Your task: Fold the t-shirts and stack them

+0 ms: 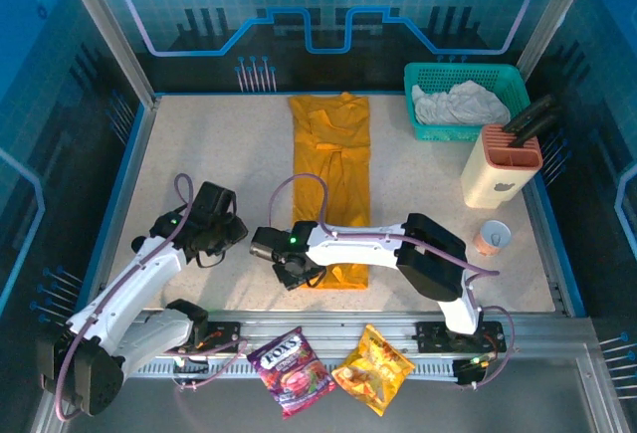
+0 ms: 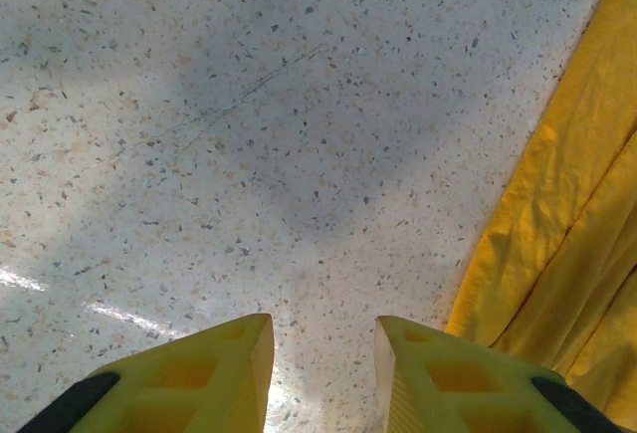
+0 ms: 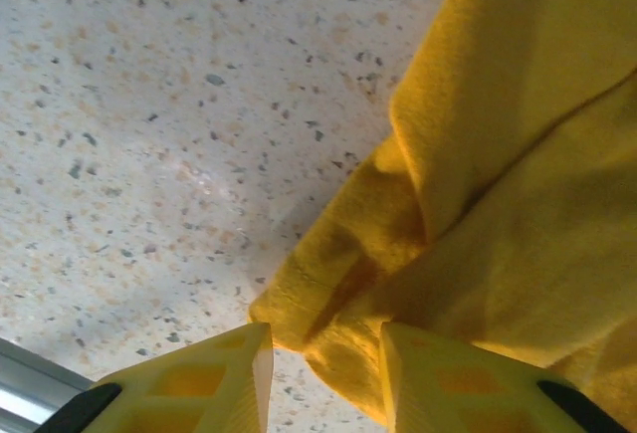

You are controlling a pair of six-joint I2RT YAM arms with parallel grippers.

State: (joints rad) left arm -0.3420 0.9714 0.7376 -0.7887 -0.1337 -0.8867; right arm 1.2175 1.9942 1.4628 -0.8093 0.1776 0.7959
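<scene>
Right pincer (image 1: 299, 272) (image 3: 323, 338): jaws apart with a clear gap, nothing clamped. In the right wrist view the near left corner of the orange shirt (image 3: 498, 154) lies at the mouth of that gap, with the cloth running off over the right-hand finger (image 3: 458, 378). Whether the fingers touch the cloth cannot be told. Bare speckled worktop (image 3: 149, 105) lies to the left of the corner.

Left pincer (image 1: 224, 236) (image 2: 323, 328): jaws apart by a similar gap and empty, hanging over bare worktop (image 2: 249, 105). The left edge of the orange shirt (image 2: 567, 224) runs just to its right, apart from the fingers.

Orange shirt (image 1: 333, 174): folded lengthwise into a long narrow strip, lying flat down the middle of the worktop (image 1: 219, 154) from the far edge almost to the near edge. Some creases show along the strip.

Whitish-grey shirt (image 1: 458, 105): crumpled inside a green basket (image 1: 438, 132) at the far right corner of the worktop.

Other items: a cream holder with an orange top (image 1: 498, 164) stands just in front of the basket by the right edge, dark handles sticking out of it. A small cup (image 1: 491, 237) stands nearer along the same edge. A purple snack packet (image 1: 291, 368) and an orange snack packet (image 1: 373, 366) lie side by side on the metal rail below the near edge.
</scene>
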